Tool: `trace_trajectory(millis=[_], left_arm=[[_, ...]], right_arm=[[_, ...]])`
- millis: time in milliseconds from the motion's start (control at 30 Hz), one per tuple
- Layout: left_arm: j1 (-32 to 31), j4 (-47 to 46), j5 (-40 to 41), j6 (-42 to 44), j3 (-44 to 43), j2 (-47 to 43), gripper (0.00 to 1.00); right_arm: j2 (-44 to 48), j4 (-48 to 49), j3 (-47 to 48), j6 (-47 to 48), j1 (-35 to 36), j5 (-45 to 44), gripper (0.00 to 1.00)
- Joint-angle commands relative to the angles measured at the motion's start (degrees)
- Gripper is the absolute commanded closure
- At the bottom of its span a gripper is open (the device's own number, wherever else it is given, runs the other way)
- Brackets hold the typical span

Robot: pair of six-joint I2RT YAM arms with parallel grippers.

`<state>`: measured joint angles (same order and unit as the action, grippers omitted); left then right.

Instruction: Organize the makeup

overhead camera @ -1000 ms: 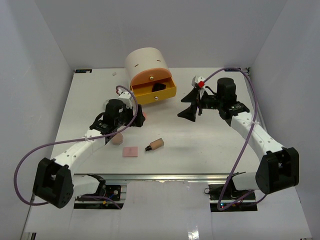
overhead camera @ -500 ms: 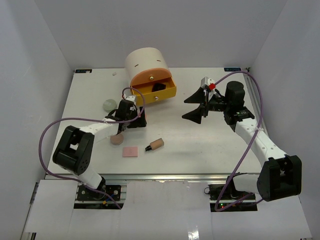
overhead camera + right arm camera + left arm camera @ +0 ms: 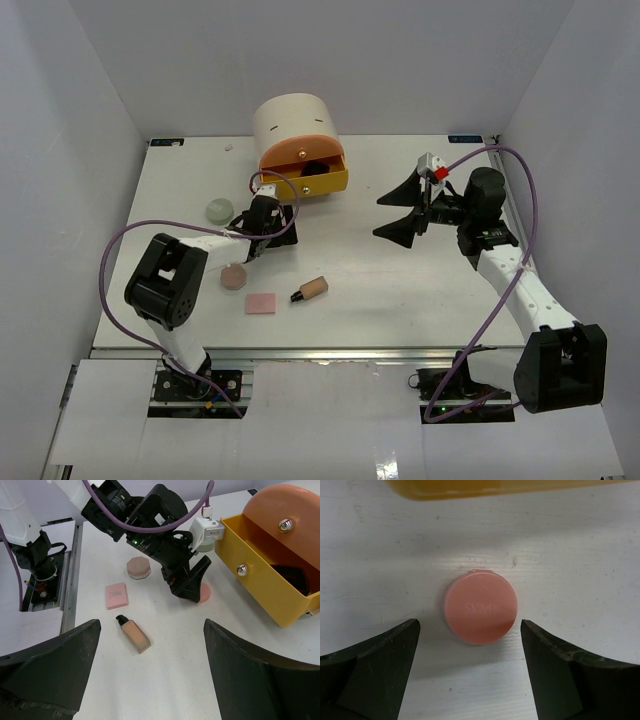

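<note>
- Left gripper (image 3: 470,622): jaws spread wide and empty, one finger on each side of the round pink compact (image 3: 481,608) and not touching it
- That compact lies flat on the white table (image 3: 580,555), just near of the yellow drawer (image 3: 320,182), which is open at the foot of the cream cylinder (image 3: 292,122)
- Handling, as I judge it: a light, stiff plastic disc with a smooth, likely slippery lid and a low rim. Best pinched across its rim, left to right, clear of the small tab on its far edge, with the fingers low to the table
- Right gripper (image 3: 392,214): also wide open and empty, held above the table well to the right of the drawer
- Other makeup near of the left arm: an octagonal compact (image 3: 233,276), a rectangular pink compact (image 3: 261,303) and a tan bottle (image 3: 312,289) lying on its side
- The left wrist view alone shows the faint lettering and tab on the lid, and the gaps on both sides
- In the top view the wrist hides the round compact
- The right wrist view shows it peeking out beside the left fingers, plus a black item (image 3: 292,577) already in the drawer
</note>
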<state>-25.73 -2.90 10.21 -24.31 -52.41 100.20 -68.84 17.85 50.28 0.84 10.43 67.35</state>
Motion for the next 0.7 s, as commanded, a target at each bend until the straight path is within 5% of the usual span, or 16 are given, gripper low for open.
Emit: trace_trajectory(millis=[0,667], left_arm=[[-1.3,-3.0,3.6,-1.4,-1.8,1.4,0.10],[-5.4,-8.0,10.7,-1.3,1.8,3.0,0.38]], right_arm=[[1.0,4.7,-0.5,-3.4,-1.0,2.1,0.10],[-0.5,5.9,-0.9,-5.3,-2.0,2.4,0.10]])
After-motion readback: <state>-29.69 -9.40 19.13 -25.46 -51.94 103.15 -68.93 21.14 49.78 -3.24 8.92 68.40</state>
